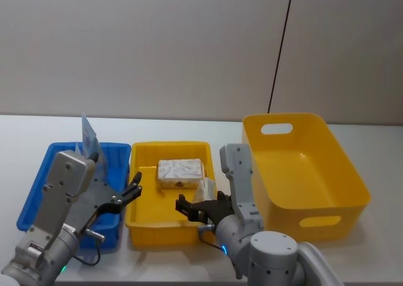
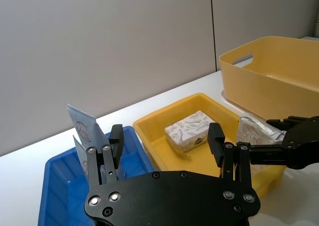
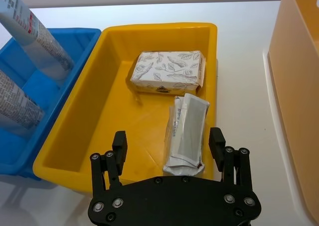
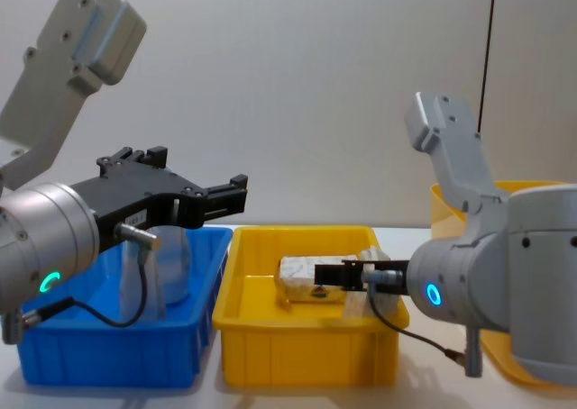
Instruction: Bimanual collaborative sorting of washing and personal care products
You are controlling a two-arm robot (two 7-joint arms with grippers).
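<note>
The right gripper (image 3: pixel 168 139) hangs with its jaws spread wide, holding nothing, just above the small whitish crinkly pack (image 3: pixel 187 131). The pack lies propped against the right wall of the shallow yellow plastic tray (image 3: pixel 119 121), near the whitish wrapped rectangular bar (image 3: pixel 167 71) with its leaf print. The step in hand looks like a pick of that pack. To do it well, the gripper should come straight down with one finger on each long edge, keeping the outer finger clear of the tray wall, and close gently, since the wrapper will likely crumple and slip. The left gripper (image 1: pixel 135 186) is also spread and empty, at the edge of the blue plastic bin (image 1: pixel 38 191) where the pale blue-white tapering tubes (image 3: pixel 37 34) stand leaning. It is best kept out of the tray.
</note>
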